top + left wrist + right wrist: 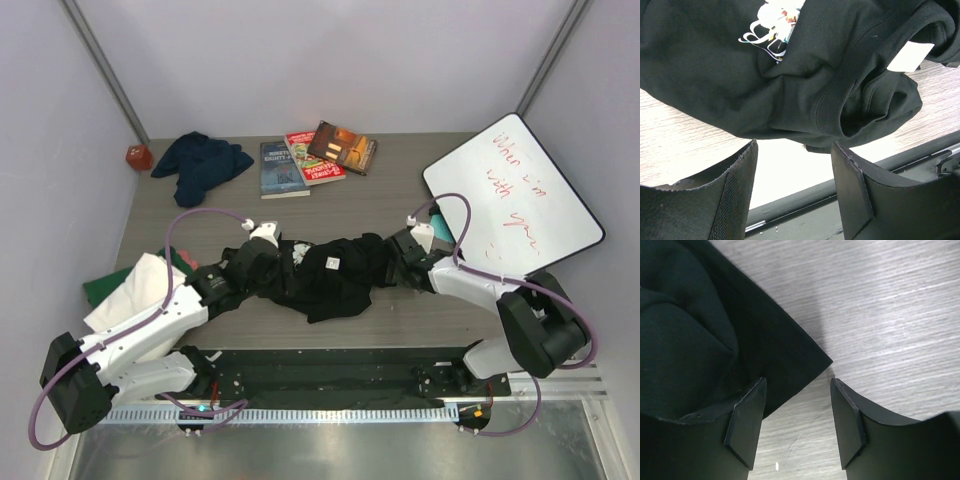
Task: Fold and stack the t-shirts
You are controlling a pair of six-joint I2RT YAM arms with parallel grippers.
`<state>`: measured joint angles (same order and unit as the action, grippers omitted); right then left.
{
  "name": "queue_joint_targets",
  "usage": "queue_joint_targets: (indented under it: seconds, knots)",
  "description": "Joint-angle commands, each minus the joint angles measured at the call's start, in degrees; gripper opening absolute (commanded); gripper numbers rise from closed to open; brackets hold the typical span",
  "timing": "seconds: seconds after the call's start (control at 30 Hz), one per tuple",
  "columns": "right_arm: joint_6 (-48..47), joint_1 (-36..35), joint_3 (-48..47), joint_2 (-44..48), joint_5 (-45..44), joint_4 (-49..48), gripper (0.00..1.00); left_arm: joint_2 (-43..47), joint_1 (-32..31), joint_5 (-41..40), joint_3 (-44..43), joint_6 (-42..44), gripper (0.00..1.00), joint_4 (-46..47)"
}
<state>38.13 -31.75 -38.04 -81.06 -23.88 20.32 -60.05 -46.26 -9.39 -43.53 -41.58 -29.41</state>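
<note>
Cloth is giving me all the trouble here. Reading the overhead view as a clock face, the grey wood-grain table [400, 200] is carrying the large crumpled black cloth t-shirt [325, 275] just off centre toward 6 o'clock, bunching into a long heap that is running from 9 to 3. The rumpled navy cloth t-shirt [203, 163] is lying out at 11 o'clock. The folded white t-shirt [135, 290] is sitting at 8 o'clock, with the folded green t-shirt [100, 288] showing from beneath its outer edge.

I am judging the black shirt to be light, limp and in no way fragile. It will be sagging and dragging wherever I am not holding it, and a bite into the bulk will be catching several layers at once. So I am looking for single edges.

The left gripper [793, 147] is working at the 9 o'clock end, its jaws spread and holding nothing, with a rolled fold of the shirt lying just beyond the tips. The right gripper [797, 382] is working at the 3 o'clock end, also spread and empty. One finger is touching a straight hemmed edge, and the corner of that edge is lying just past the gap. That corner is looking like my cleanest hold. The small white neck label [910, 56] is telling me where the collar is.
</note>
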Motion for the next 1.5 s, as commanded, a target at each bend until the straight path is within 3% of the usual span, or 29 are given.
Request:
queue_joint_targets:
  seconds: [0.0,0.23,0.33,0.37,0.43,0.47,0.57,0.73,0.87,1.1,1.3,1.47]
  knots:
    - [0.9,0.5,1.7,-1.7,-2.0,-2.2,0.60,0.1,0.2,-0.5,-0.3,0.5,0.61,1.5]
    - [0.9,1.2,0.8,-5.2,0.7,-3.4,0.59,0.2,0.3,-0.5,-0.2,0.3,0.61,1.5]
    - [0.8,1.2,-0.4,-7.1,3.3,-3.9,0.54,0.1,0.2,-0.3,-0.5,0.3,0.61,1.6]
    - [0.9,1.2,-0.5,-7.6,3.7,-4.1,0.42,0.2,0.3,-0.3,-0.6,0.3,0.61,1.6]
    - [1.0,1.2,-1.2,-8.8,4.5,-4.7,0.33,0.2,0.2,-0.4,-0.9,0.4,0.61,1.5]
    - [1.0,1.2,-1.3,-9.3,4.8,-4.8,0.23,0.3,0.2,-0.5,-0.9,0.5,0.61,1.5]
    - [0.9,1.2,-2.1,-10.3,6.1,-5.4,0.19,0.3,0.2,-0.6,-0.9,0.5,0.61,1.2]
    - [0.0,1.2,-1.9,-10.2,8.3,-6.4,0.01,0.6,0.2,-0.8,-0.3,0.5,0.61,1.1]
    - [0.0,1.2,-0.8,-6.5,7.7,-6.3,0.01,0.7,0.3,-0.8,-0.2,0.5,0.61,1.1]
    - [0.5,1.2,-2.3,5.7,-3.1,1.4,0.01,-0.1,0.2,-0.5,-0.9,0.5,0.61,1.7]
    - [-2.2,1.2,-9.7,14.2,-8.5,6.9,0.01,-0.4,0.2,0.0,-1.0,0.5,0.61,2.1]
    - [-7.4,1.2,-21.8,14.0,-9.1,9.4,0.01,0.8,0.2,0.0,-0.4,0.1,0.61,2.0]
